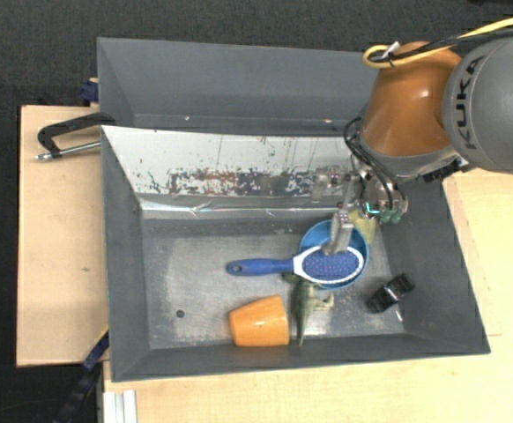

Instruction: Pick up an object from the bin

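Grey scuffed metal bin (195,263): right of centre, the end effector (345,229) hangs over a blue plastic brush (314,267), oval bristled head, straight handle. I cannot tell its grip.

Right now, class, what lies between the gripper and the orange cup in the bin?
In the camera view, a blue brush lies between them, its round head just below the gripper and its handle pointing left, above the orange cup.

Arm (493,104) in from right, hand (343,232) pointing down.
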Available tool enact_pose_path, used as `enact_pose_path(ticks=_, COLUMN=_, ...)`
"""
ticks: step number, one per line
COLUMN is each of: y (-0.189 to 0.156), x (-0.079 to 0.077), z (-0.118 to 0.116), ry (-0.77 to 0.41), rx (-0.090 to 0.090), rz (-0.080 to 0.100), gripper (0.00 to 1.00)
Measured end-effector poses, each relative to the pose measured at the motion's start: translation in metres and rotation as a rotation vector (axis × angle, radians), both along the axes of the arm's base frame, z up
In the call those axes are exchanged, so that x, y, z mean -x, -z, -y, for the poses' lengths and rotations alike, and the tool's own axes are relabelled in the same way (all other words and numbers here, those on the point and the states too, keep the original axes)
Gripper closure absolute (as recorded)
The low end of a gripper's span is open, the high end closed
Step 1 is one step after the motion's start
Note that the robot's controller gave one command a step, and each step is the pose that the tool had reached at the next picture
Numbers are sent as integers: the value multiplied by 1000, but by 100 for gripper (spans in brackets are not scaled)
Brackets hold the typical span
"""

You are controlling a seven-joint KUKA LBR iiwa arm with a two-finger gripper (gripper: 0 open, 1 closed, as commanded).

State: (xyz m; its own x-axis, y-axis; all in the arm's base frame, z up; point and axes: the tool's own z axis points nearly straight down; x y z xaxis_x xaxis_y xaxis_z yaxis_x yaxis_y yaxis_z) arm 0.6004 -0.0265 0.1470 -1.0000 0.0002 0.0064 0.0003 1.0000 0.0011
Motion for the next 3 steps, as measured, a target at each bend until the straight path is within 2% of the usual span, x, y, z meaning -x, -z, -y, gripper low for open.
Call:
enact_pose_path(ticks=1, y=72, x=7, z=20, ry=-48, rx=0, rz=22, gripper=0)
enact_pose_path(ticks=2, y=71, x=9, z=20, ry=-50, rx=0, rz=12, gripper=100)
enact_pose_path(ticks=3, y=-53, x=-2, z=39, ry=-407, rx=3, rz=20, gripper=100)
